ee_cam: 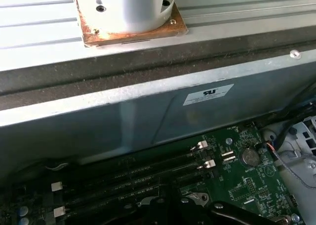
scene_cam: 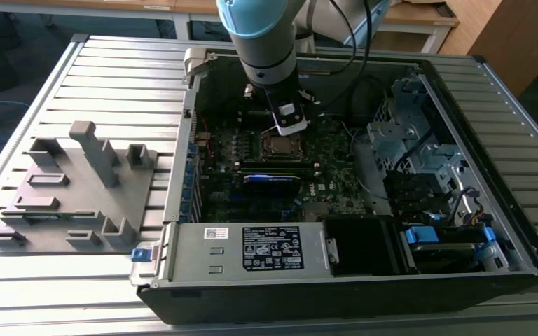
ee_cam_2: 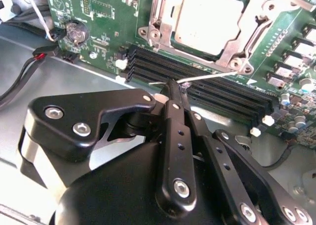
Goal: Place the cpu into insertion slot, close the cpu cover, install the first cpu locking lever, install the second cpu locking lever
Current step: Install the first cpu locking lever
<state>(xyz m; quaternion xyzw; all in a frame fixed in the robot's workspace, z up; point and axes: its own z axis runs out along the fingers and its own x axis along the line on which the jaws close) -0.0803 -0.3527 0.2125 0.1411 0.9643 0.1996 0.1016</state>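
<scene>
In the exterior view the arm reaches down into the open computer case, and my gripper [scene_cam: 288,127] hangs just above the insertion slot [scene_cam: 281,145] on the green motherboard. The second wrist view shows the cpu [ee_cam_2: 210,17] lying flat in the slot, grey face up. The silver cpu cover [ee_cam_2: 243,41] frames it and lies down over its edges. My gripper [ee_cam_2: 174,85] has its black fingers shut together. A thin silver locking lever [ee_cam_2: 212,75] runs across right at the fingertips, over the memory slots. I cannot tell whether it is pinched or only touched.
Black memory slots [ee_cam_2: 217,94] lie between the gripper and the socket. A coin battery [ee_cam_2: 76,32] and red and black cables [ee_cam_2: 29,67] sit beside them. The grey power supply box [scene_cam: 250,248], a drive cage [scene_cam: 419,140] and a grey fixture [scene_cam: 73,189] show in the exterior view.
</scene>
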